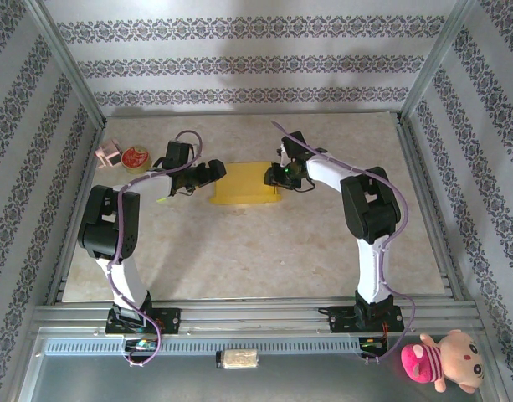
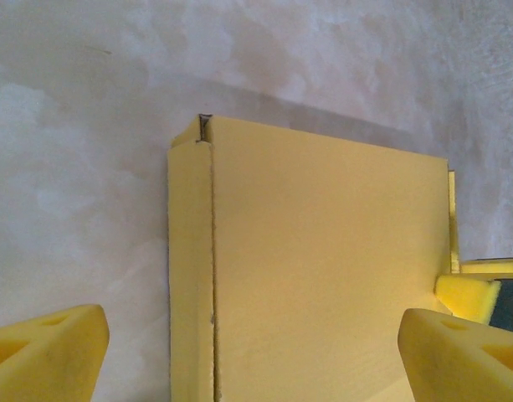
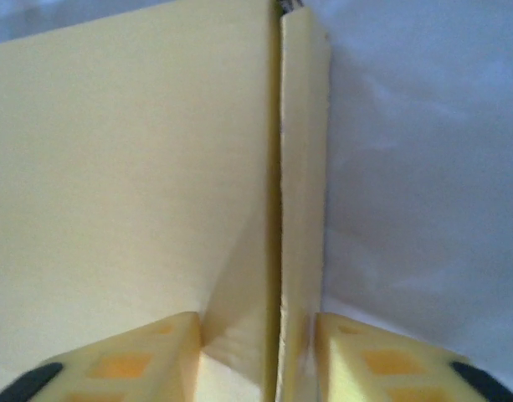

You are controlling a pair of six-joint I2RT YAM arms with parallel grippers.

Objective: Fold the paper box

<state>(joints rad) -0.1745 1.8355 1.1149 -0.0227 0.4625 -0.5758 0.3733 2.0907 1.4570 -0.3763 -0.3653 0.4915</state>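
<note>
Yellow paper box [image 1: 243, 186] lies flat, toward 12 o'clock of the table [image 1: 239, 260] centre. Left gripper [image 1: 218, 172] at its 9 o'clock end, fingers wide apart. Right gripper [image 1: 275, 174] at its 3 o'clock end straddles the side wall; can't tell if clamped.

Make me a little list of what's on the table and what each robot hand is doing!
paper box: yellow, folded into a flat shape
left hand: open, fingers wide apart at the box's left end
right hand: fingers astride the box's right side wall; grip unclear
red tin: far left, apart from the box
</note>
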